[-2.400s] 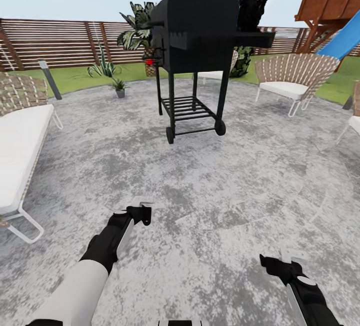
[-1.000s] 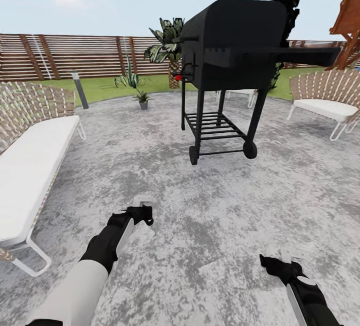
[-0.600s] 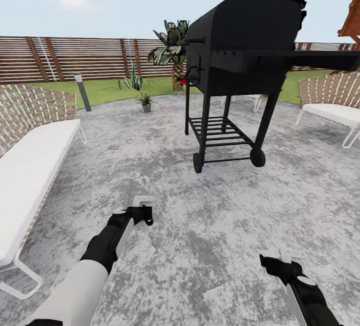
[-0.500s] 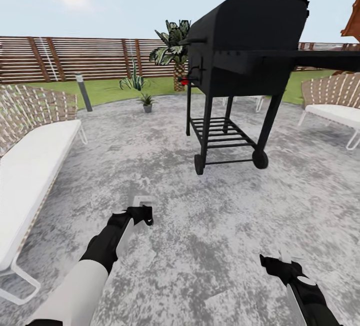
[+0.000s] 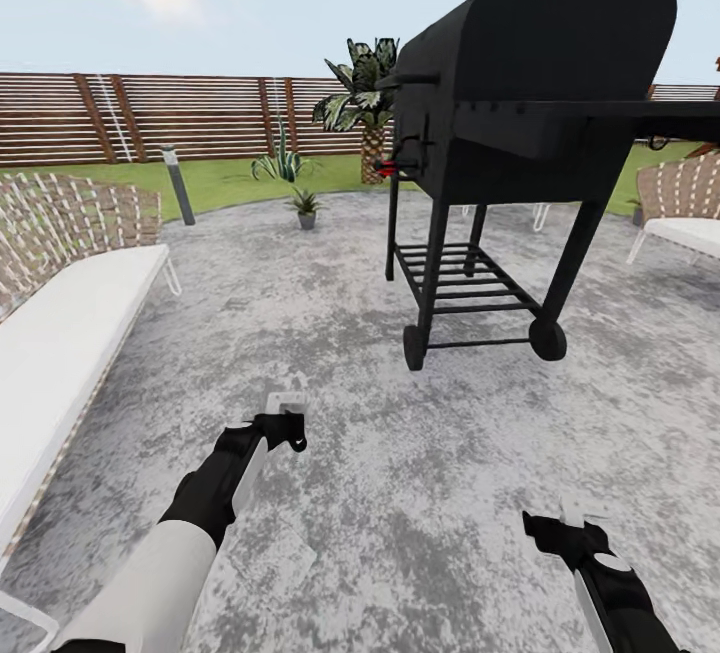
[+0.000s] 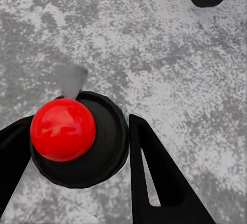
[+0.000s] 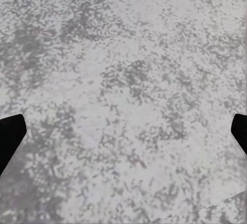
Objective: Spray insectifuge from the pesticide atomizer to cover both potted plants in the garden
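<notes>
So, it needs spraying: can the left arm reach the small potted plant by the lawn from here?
Probably not. The left gripper holds the pesticide atomizer low near the robot, while the potted plant stands far across the patio; nothing blocks the way.

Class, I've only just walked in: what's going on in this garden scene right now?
The robot is crossing the paved patio with the pesticide atomizer, its red dot up, gripped in its left tool. The right tool is open and holds nothing. A black grill stands just ahead to the right. One small potted plant sits at the patio's far edge, with a spikier plant behind it; no spraying is visible.
</notes>
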